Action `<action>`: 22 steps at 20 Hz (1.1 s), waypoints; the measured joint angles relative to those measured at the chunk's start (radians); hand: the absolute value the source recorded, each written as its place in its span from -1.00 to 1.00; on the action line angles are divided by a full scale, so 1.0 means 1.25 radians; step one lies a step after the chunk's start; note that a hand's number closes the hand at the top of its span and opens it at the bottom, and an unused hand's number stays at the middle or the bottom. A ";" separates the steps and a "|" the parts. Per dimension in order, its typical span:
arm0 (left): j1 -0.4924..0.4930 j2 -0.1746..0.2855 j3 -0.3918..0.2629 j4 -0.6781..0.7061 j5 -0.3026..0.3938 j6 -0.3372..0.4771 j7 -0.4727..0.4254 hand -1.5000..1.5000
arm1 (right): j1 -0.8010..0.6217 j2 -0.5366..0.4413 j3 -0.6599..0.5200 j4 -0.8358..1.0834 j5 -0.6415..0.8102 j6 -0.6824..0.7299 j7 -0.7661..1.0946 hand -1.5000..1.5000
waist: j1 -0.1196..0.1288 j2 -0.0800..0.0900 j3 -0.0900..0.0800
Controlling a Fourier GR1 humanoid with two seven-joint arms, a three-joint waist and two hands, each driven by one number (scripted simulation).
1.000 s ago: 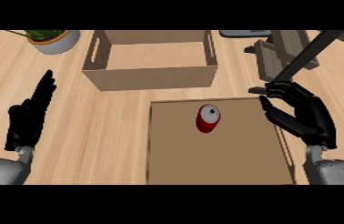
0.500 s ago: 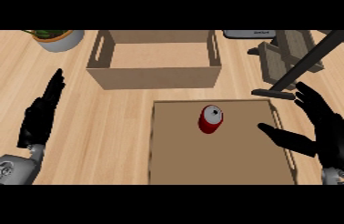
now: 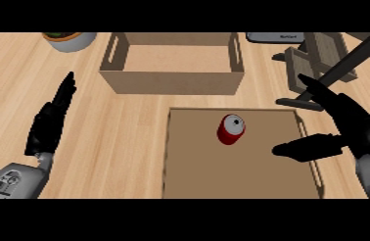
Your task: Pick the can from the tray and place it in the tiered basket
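Observation:
A red can (image 3: 231, 129) with a silver top stands upright on the brown tray (image 3: 195, 176) in the lower middle of the head view. My right hand (image 3: 338, 128) hovers open over the tray's right edge, fingers up and thumb stretched left toward the can, a gap still between them. My left hand (image 3: 51, 121) rests open at the left, fingers pointing up, well away from the tray. The wooden tiered basket (image 3: 173, 82) stands behind the tray, its top bin bare inside.
A potted plant (image 3: 69, 39) sits at the back left. A black stand with a slanted bar (image 3: 339, 68) and grey slatted parts (image 3: 318, 59) crowd the back right, close behind my right hand. Bare wooden counter (image 3: 115, 147) lies between tray and left hand.
My right hand has shifted right and lower, opening wider with its thumb swinging out toward the can. The view has tipped slightly; the can and tray stay put. The left hand barely moved.

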 measured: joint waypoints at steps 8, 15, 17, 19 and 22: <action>0.016 -0.008 0.022 -0.001 -0.012 -0.020 -0.008 0.00 | -0.173 0.077 0.061 0.124 0.012 0.043 0.111 -1.00 | 0.001 0.000 0.001; 0.002 -0.024 0.030 -0.003 -0.034 -0.017 0.014 0.00 | -0.225 0.134 0.102 0.234 0.014 0.065 0.136 -1.00 | -0.004 0.000 0.002; -0.007 -0.026 0.034 0.002 -0.038 -0.020 0.023 0.00 | -0.228 0.138 0.110 0.250 0.015 0.072 0.140 -1.00 | -0.007 -0.001 0.002; -0.005 -0.024 0.041 0.000 -0.036 -0.030 0.025 0.00 | -0.232 0.157 0.120 0.289 0.024 0.074 0.133 -1.00 | -0.006 0.000 0.002; 0.009 -0.030 0.051 0.005 -0.043 -0.038 0.009 0.00 | -0.226 0.170 0.135 0.273 0.032 0.081 0.146 -1.00 | -0.009 -0.001 0.002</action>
